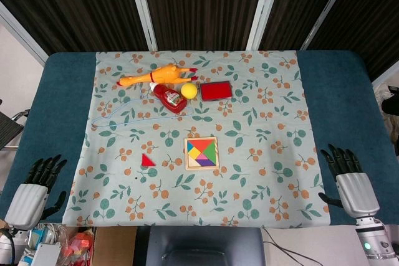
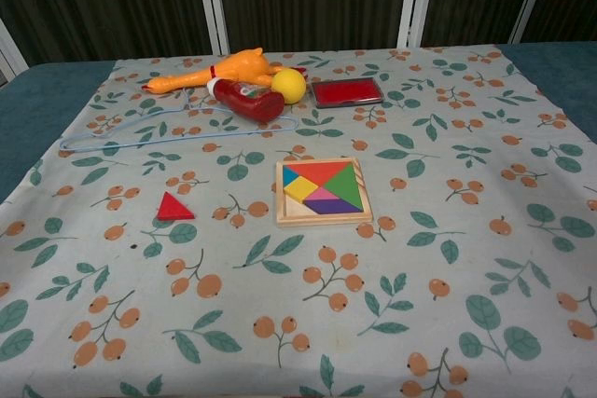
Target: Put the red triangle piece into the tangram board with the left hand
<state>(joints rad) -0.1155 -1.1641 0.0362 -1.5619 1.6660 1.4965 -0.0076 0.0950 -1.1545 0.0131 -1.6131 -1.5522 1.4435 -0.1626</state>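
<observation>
A small red triangle piece (image 1: 148, 161) (image 2: 173, 207) lies flat on the floral cloth, left of the tangram board (image 1: 202, 153) (image 2: 322, 191). The wooden board holds several coloured pieces, with a pale bare spot at its lower left corner. My left hand (image 1: 36, 189) hovers over the table's near left edge, fingers apart and holding nothing, well left of the triangle. At the near right edge my right hand (image 1: 350, 181) hovers the same way, empty. Neither hand shows in the chest view.
At the back of the cloth lie an orange rubber chicken (image 1: 156, 76) (image 2: 219, 72), a red ketchup bottle (image 1: 169, 96) (image 2: 248, 100), a yellow ball (image 1: 189, 90) (image 2: 289, 86) and a red flat box (image 1: 216, 90) (image 2: 346, 91). A thin blue wire hanger (image 1: 124, 114) (image 2: 140, 132) lies left of them.
</observation>
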